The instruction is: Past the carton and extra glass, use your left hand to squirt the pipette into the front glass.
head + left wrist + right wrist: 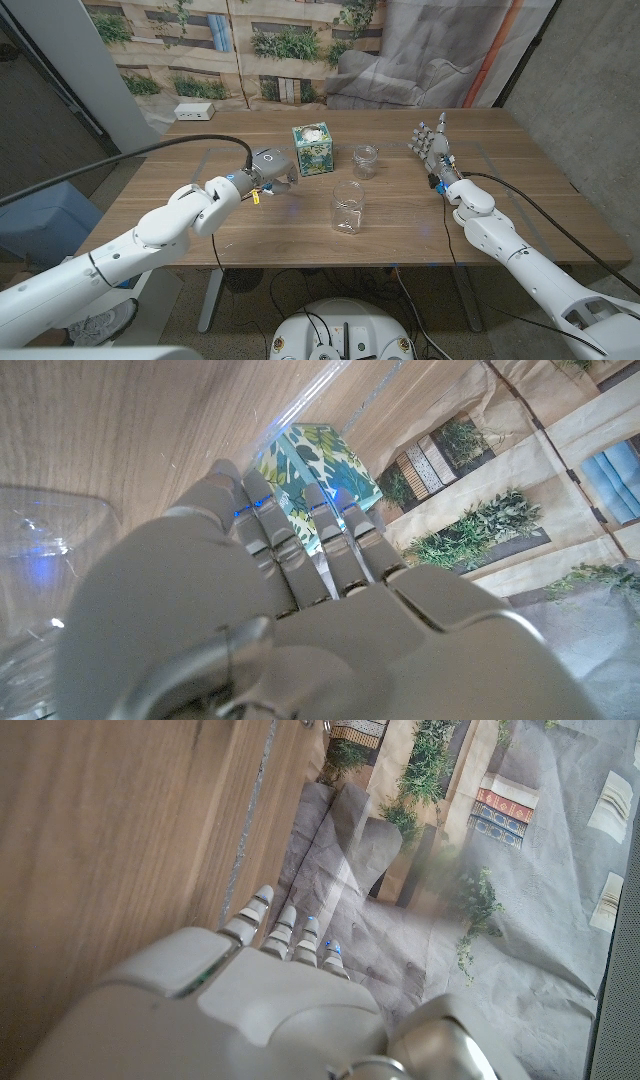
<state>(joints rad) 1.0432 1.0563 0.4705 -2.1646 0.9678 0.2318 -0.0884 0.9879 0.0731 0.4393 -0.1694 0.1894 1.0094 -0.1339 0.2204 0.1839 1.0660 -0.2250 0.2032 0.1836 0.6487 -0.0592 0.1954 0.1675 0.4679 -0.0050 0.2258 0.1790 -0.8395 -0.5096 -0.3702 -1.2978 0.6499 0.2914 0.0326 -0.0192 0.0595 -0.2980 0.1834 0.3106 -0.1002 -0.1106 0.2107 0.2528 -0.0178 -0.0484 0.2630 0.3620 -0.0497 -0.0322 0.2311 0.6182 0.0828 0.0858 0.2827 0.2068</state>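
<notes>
Front glass [348, 206] stands nearest the table's [400, 215] front edge, about mid-table, upright, and it looks empty. Left hand [268, 172] hangs just left of it and a little farther back, fingers curled in. A small yellow tag — probably part of my cabling — hangs at the left wrist; too small to be sure. Most likely, the hand grips the pipette.

Right hand [433, 147] is well to the right, standing with fingers spread and upright, holding nothing.

Farther back: carton [312, 148], leaf-printed, just behind the left hand. Extra glass [366, 160] sits right of the carton, apart from it.

Risks, as judged from here:
- Hand is close to the carton; a swing toward the front glass could clip it with the knuckles or forearm.
- Squeezing early, before the tip is over the rim, would put liquid on the table.
- The glass is light and clear — a nudge from the fingers could tip or slide it.

Hard to see: pipette's tip and bulb, hidden under the fingers. In the left wrist view the hand's back blocks the grip; glass shows at the edge, blurred.
</notes>
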